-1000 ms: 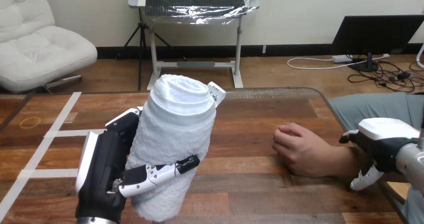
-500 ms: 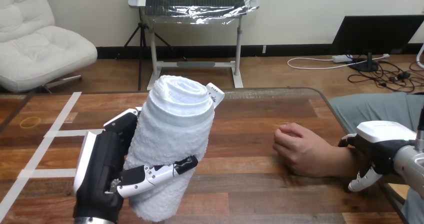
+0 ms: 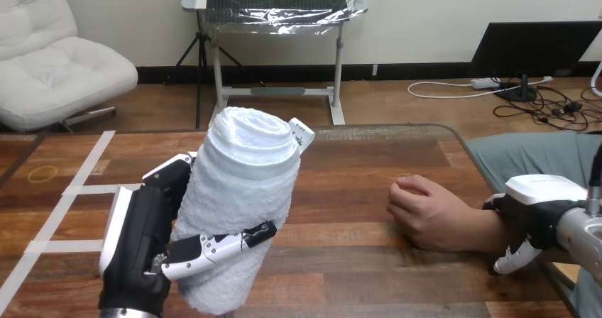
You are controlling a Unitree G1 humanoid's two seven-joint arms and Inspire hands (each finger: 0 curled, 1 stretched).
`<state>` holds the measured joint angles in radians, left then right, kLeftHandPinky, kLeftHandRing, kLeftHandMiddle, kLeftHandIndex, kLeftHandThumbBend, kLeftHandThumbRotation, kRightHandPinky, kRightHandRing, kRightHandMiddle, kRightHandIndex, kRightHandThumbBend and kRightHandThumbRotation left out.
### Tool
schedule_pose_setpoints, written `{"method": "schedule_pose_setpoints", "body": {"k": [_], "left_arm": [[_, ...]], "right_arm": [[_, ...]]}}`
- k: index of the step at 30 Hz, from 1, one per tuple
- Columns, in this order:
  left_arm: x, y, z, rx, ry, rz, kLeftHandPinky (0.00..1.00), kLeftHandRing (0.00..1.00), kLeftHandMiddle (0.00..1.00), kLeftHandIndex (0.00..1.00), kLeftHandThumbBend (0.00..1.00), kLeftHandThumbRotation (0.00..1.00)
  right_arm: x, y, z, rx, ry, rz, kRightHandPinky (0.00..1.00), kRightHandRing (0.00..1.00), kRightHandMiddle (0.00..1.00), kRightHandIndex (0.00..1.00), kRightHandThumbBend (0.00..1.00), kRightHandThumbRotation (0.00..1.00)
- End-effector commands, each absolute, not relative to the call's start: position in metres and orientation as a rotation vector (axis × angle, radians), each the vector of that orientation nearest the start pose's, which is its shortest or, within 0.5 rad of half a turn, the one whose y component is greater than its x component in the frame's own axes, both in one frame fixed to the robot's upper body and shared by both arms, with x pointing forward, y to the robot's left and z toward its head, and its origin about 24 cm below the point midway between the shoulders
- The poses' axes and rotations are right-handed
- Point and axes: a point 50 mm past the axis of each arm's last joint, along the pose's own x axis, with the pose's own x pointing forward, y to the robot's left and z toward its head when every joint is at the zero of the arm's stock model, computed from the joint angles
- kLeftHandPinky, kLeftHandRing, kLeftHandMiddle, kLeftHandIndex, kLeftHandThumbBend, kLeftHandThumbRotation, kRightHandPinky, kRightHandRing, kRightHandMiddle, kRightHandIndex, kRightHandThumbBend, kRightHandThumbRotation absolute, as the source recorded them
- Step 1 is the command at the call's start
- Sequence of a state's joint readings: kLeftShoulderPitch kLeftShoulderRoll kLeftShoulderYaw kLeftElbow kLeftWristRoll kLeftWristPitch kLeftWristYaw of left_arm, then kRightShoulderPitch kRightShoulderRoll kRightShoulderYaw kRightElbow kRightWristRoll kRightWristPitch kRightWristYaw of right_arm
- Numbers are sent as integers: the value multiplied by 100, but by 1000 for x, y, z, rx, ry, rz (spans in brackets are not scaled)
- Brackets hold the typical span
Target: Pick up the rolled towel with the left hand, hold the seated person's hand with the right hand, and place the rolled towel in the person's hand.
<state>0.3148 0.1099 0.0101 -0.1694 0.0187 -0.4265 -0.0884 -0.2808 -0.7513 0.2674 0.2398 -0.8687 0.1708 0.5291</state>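
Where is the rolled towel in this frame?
At the head view's left-centre, the rolled towel stands nearly upright with the left robot hand curled round it, well apart from the person's hand at the right.

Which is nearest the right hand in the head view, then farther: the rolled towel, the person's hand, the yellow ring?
From the right hand:
1. Person's hand, just left of it.
2. Rolled towel, in the left hand, left of centre.
3. Yellow ring, far left on the table.
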Motion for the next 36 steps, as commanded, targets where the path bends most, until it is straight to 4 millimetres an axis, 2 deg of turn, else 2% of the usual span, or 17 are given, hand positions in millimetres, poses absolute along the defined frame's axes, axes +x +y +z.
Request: {"method": "schedule_pose_setpoints", "body": {"k": [1,14,20,28,36], "left_arm": [[195,176,79,159,-395,-61,46,45,47,54,61,2],[203,177,79,176,-390,-71,47,46,48,55,61,4],[207,177,79,183,-382,-79,46,46,48,55,61,4],[214,176,79,194,-374,-93,44,45,47,55,61,4],[225,173,76,210,-360,-104,44,44,47,55,61,7]], "right_arm": [[308,-260,82,-1627,463,358,91,92,91,87,61,27],[312,-261,73,-1639,479,388,84,82,82,82,59,28],[313,-261,70,-1617,473,386,74,75,77,78,59,26],[314,-263,66,-1584,464,377,51,56,62,71,61,18],[314,-266,62,-1568,453,371,37,43,52,62,63,12]]}}
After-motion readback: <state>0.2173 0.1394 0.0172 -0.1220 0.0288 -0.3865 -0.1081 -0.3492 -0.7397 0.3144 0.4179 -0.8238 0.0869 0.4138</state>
